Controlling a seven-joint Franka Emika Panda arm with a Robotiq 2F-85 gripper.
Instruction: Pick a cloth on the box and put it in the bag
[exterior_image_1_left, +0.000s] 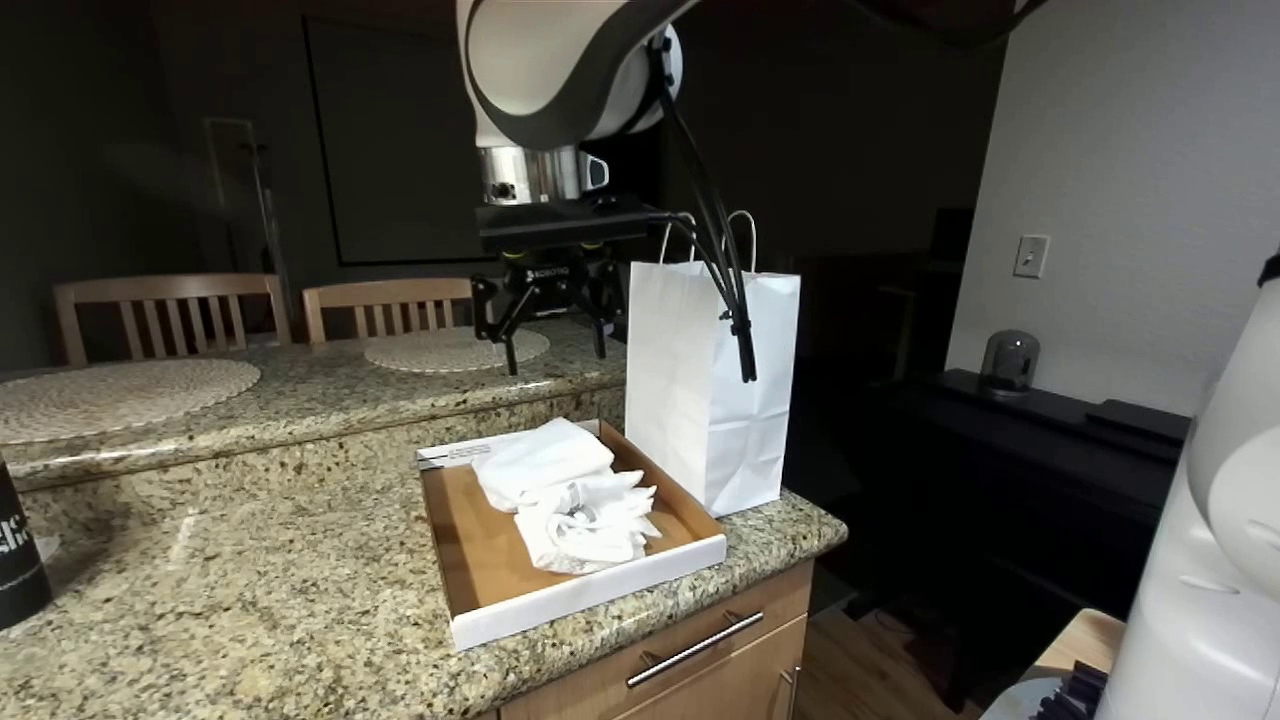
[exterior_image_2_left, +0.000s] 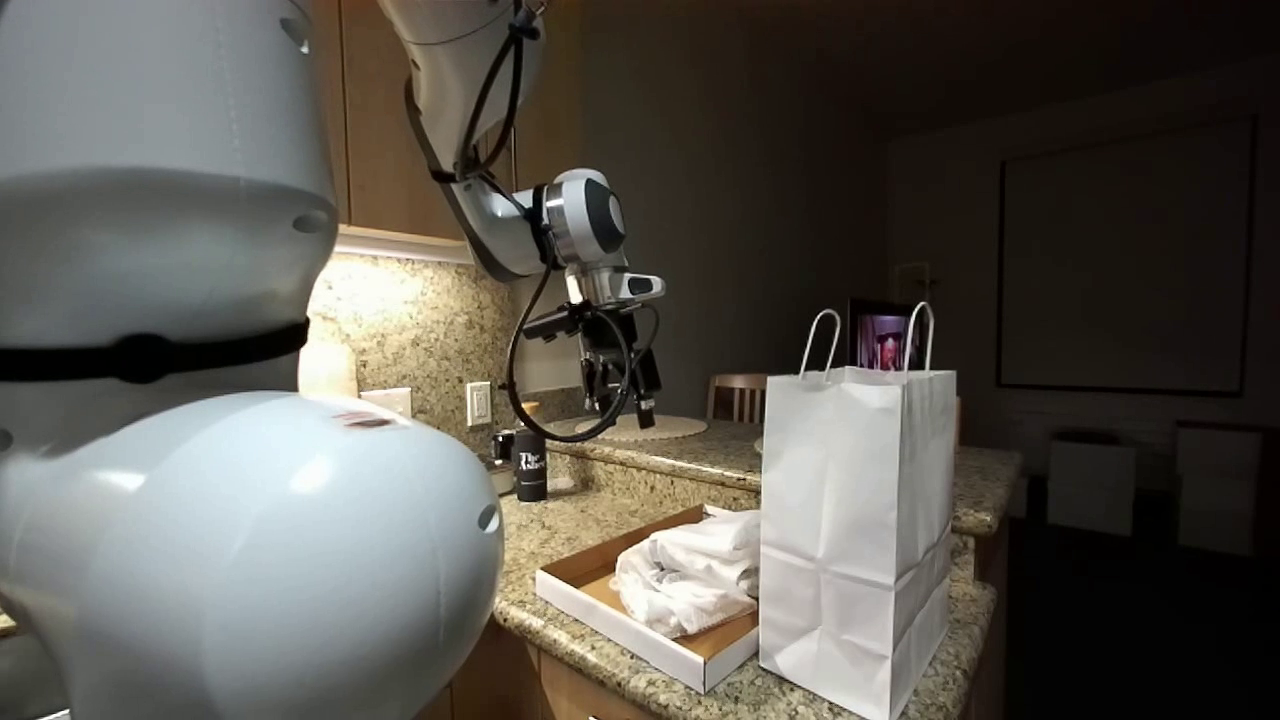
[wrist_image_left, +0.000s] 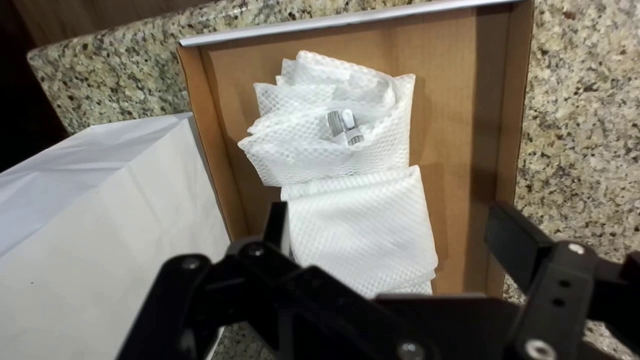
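Cloths (wrist_image_left: 360, 227), white, two: lying in box (exterior_image_1_left: 590, 592), one folded flat, one rumpled. Box: shallow, along drawer-side edge of worktop (exterior_image_1_left: 250, 600). Bag (exterior_image_2_left: 850, 530): white, upright beside box, near worktop's rounded corner. Gripper (exterior_image_1_left: 556, 360): jaws parted, well above cloths.

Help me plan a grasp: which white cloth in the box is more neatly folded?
In the wrist view, it's the lower cloth, smooth and straight-edged, while the upper cloth is crumpled, showing a grey fitting.
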